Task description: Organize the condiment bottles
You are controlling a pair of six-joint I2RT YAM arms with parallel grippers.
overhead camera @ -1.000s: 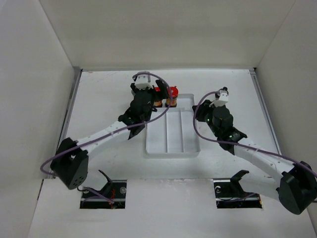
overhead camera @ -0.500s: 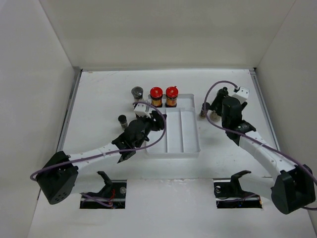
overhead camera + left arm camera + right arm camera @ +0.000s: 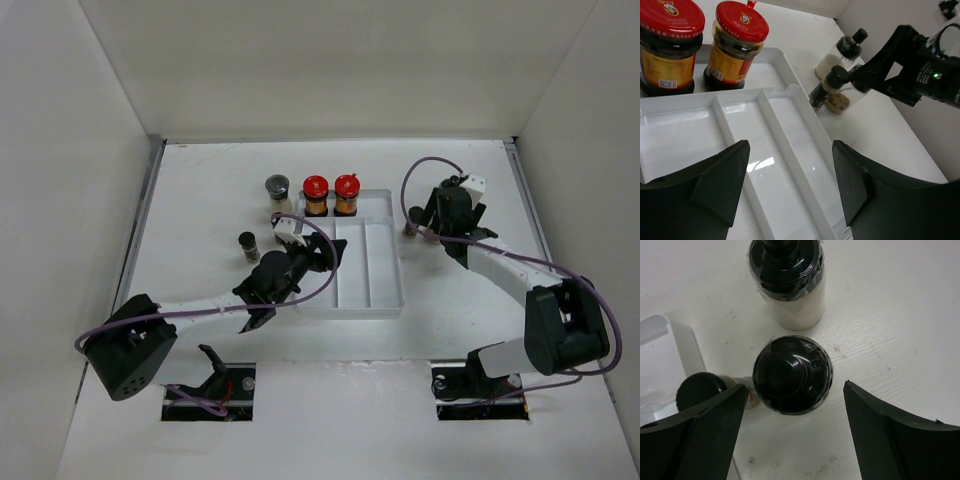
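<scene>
**Left fingers point(image 3: 715, 190) and right fingers point(image 3: 695, 435) spread wide, nothing grasped**

On the bench point(image 3: 200, 180), the left arm point(image 3: 200, 300) stretches low, its fingers released over the white tray point(image 3: 350, 300). The right arm point(image 3: 500, 265) is folded, wrist pointing down. Its fingers flank a black-capped jar point(image 3: 792, 375) right of the tray without touching it. A pale jar point(image 3: 792, 290) and an upright slim jar point(image 3: 700, 390) crowd it. Two red-capped jars point(image 3: 315, 195) stand in the tray's far compartment. A grey-lidded jar point(image 3: 277, 190) and a small dark jar point(image 3: 247, 245) stand left of the tray.

Two red-capped brown jars point(image 3: 735, 47), a black-capped pale bottle point(image 3: 790, 280), and a white tray point(image 3: 800, 145).
</scene>
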